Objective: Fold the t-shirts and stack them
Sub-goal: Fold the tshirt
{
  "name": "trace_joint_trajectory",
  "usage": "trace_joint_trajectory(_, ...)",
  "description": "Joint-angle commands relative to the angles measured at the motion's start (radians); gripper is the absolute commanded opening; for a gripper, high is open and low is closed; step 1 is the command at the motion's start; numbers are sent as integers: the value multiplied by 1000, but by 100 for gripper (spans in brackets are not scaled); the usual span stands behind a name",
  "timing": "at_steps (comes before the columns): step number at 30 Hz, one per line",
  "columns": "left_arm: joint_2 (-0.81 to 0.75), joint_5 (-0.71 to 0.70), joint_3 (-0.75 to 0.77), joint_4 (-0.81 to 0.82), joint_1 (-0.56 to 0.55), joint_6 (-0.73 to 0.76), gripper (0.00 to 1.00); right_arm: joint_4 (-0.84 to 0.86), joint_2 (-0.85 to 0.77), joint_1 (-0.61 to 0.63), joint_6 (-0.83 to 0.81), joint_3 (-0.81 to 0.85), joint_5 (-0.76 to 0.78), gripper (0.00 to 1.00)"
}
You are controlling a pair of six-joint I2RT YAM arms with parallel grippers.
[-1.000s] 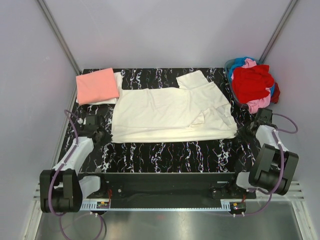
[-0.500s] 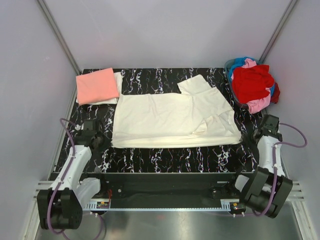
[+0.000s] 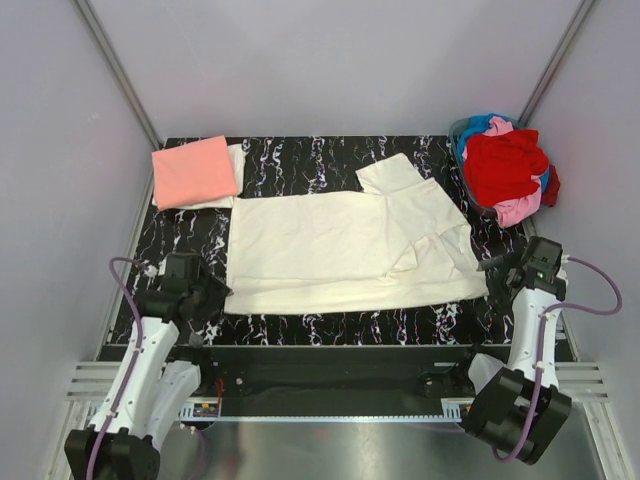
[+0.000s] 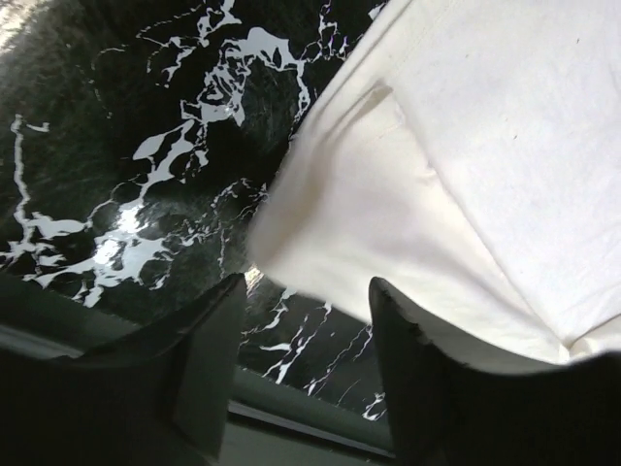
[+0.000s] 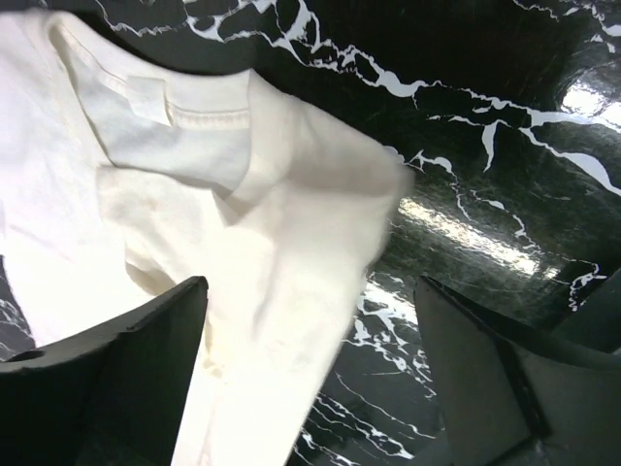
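The large cream t-shirt [image 3: 340, 245] lies spread flat across the middle of the black marbled table [image 3: 340, 315], one sleeve folded over on its right side. My left gripper [image 3: 205, 292] stands open just off the shirt's near left corner. In the left wrist view that corner [image 4: 437, 194] lies just beyond the open left gripper [image 4: 306, 340], with nothing between the jaws. My right gripper [image 3: 500, 272] is open at the shirt's near right end. In the right wrist view the collar end of the cream cloth [image 5: 243, 243] lies loose on the table, reaching between the wide-open right gripper [image 5: 310, 359].
A folded salmon-pink t-shirt [image 3: 195, 170] rests on a white one [image 3: 236, 160] at the back left corner. A basket [image 3: 457, 140] at the back right holds a heap of red [image 3: 505, 165], pink and blue t-shirts. The table's near edge lies just behind both grippers.
Both grippers have opened and let go of the cream t-shirt. Both arms have drawn back toward the near edge, dragging the shirt slightly nearer before it settled flat.
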Motion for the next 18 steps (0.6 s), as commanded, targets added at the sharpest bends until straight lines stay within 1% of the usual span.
trace_joint_trajectory(1, 13, -71, 109, -31, 2, 10, 64, 2, -31, -9, 47, 43, 28, 98)
trace_joint_trajectory(2, 29, -83, 140, -40, 4, 29, 69, -14, -20, -9, 44, 71, 38, 100)
trace_joint_trajectory(3, 48, -97, 178, -46, 5, 49, 70, -20, 3, -9, 41, 100, 66, 100)
trace_joint_trajectory(4, 72, -117, 250, -49, 8, 105, 72, -21, 12, -9, 32, 160, 67, 100)
trace_joint_trajectory(6, 83, -134, 307, -50, 8, 153, 77, 14, 24, -9, 2, 214, 48, 100)
trace_joint_trajectory(7, 77, -128, 328, -38, 10, 193, 78, 62, 27, -9, -20, 238, 7, 100)
trace_joint_trajectory(8, 74, -120, 332, -2, 10, 217, 78, 166, 33, -9, -59, 246, -93, 100)
trace_joint_trajectory(11, 88, -94, 326, 49, 10, 315, 79, 303, 154, 29, -117, 322, -253, 99)
trace_joint_trajectory(12, 100, -92, 332, 45, 11, 334, 79, 292, 273, 58, -137, 368, -246, 99)
trace_joint_trajectory(13, 132, -67, 353, 40, 11, 371, 79, 272, 344, 145, -160, 496, -221, 100)
trace_joint_trajectory(14, 149, -47, 367, 33, 11, 391, 78, 226, 488, 189, -227, 571, -194, 100)
trace_joint_trajectory(15, 177, -30, 390, 29, 11, 430, 77, 189, 559, 235, -253, 652, -169, 100)
trace_joint_trajectory(16, 186, -2, 395, 32, 11, 447, 77, 161, 625, 299, -287, 807, -141, 100)
trace_joint_trajectory(17, 194, 3, 395, 48, 11, 467, 77, 122, 744, 325, -295, 882, -109, 100)
trace_joint_trajectory(18, 200, 3, 379, 58, 13, 493, 77, 123, 797, 345, -301, 948, -106, 100)
